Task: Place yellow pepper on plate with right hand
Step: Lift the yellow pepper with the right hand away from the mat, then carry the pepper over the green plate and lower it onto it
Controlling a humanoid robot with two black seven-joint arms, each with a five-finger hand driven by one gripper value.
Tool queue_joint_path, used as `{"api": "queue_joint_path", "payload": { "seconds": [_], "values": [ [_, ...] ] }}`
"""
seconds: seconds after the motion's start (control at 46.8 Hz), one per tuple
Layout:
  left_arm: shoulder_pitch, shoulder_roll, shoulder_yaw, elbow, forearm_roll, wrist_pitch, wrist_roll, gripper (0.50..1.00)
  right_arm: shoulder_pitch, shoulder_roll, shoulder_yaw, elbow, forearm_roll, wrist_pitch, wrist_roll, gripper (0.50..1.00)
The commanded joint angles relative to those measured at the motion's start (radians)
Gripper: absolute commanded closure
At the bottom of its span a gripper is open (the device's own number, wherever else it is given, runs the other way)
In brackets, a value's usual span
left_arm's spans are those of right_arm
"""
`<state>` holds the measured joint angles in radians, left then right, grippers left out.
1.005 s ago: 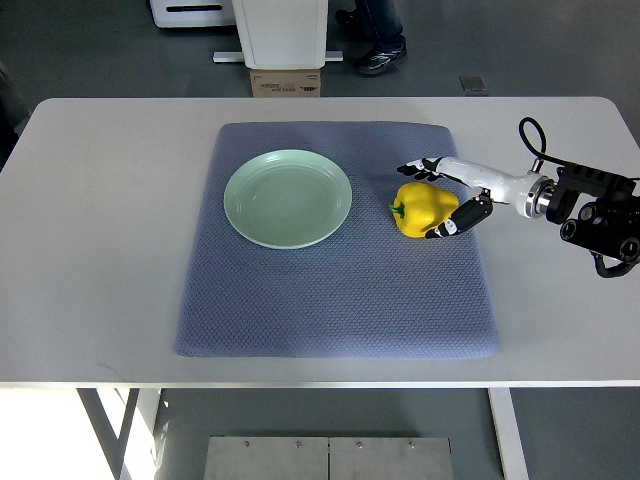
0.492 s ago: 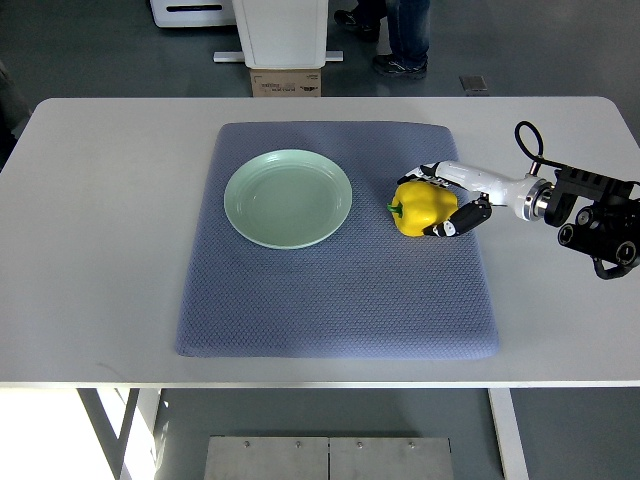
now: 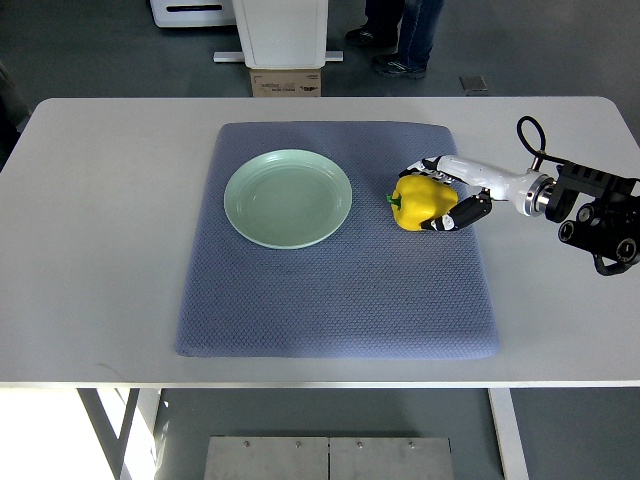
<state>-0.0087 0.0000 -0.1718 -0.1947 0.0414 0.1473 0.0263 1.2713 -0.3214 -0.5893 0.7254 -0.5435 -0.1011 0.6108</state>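
Nearest to the camera was the front edge of the white surface [image 3: 100, 330], w/ nothing on it there. On it lay a blue-grey mat [image 3: 330, 290], covering the middle part.

Further in, on the right side of the mat, sat the yellow pepper [image 3: 420, 202], stem pointing left toward the plate. The right hand [image 3: 440, 195] came in from the right edge and was closed round the pepper: white fingers [image 3: 425, 166] curled over the far side, the dark-tipped thumb pressed on the near side. The pepper seemed held, but I could not tell if it was already off the mat or only touching it.

To the left, also on the mat, was the pale green plate [image 3: 288, 198], empty, near the pepper but apart from it. The left hand was not in view.

Beyond the surface, on the floor, stood a white base w/ a cardboard box [image 3: 286, 84], and a person's legs and shoes [image 3: 400, 40] at the top.

Risks, in my judgement: the pepper's skin is smooth and round, so a grip mostly on one half could let it rotate or slip out during the move left. If carried too low, it could hit the plate rim and push the plate. Releasing off-centre, it may roll off, b/c the plate is shallow.
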Motion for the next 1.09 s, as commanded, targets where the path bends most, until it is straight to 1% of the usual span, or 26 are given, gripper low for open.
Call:
{"api": "queue_joint_path", "payload": {
  "seconds": [0.0,0.192,0.321,0.534,0.62,0.705,0.834,1.069],
  "values": [
    [0.000,0.000,0.000,0.000,0.000,0.000,0.000,0.500,0.008,-0.002,0.003,0.002,0.002,0.000,0.000,1.000],
    [0.001,0.000,0.000,0.000,0.000,0.000,0.000,0.500,0.054,-0.018,0.008,0.003,0.010,0.009,0.000,1.000],
    [0.001,0.000,0.000,0.000,0.000,0.000,0.000,0.500,0.109,-0.036,0.008,0.005,0.011,0.026,0.000,1.000],
    [0.001,0.000,0.000,0.000,0.000,0.000,0.000,0.500,0.235,-0.074,0.013,0.011,0.014,0.106,0.000,1.000],
    [0.000,0.000,0.000,0.000,0.000,0.000,0.000,0.500,0.272,-0.074,0.017,0.011,0.014,0.136,0.000,1.000],
    [0.001,0.000,0.000,0.000,0.000,0.000,0.000,0.500,0.296,-0.064,0.019,0.011,0.014,0.150,0.000,1.000],
    [0.001,0.000,0.000,0.000,0.000,0.000,-0.002,0.500,0.306,-0.044,0.020,0.009,0.014,0.150,0.000,1.000],
    [0.001,0.000,0.000,0.000,0.000,0.000,0.000,0.500,0.295,0.058,0.032,0.008,0.025,0.146,0.000,1.000]
  ]
}}
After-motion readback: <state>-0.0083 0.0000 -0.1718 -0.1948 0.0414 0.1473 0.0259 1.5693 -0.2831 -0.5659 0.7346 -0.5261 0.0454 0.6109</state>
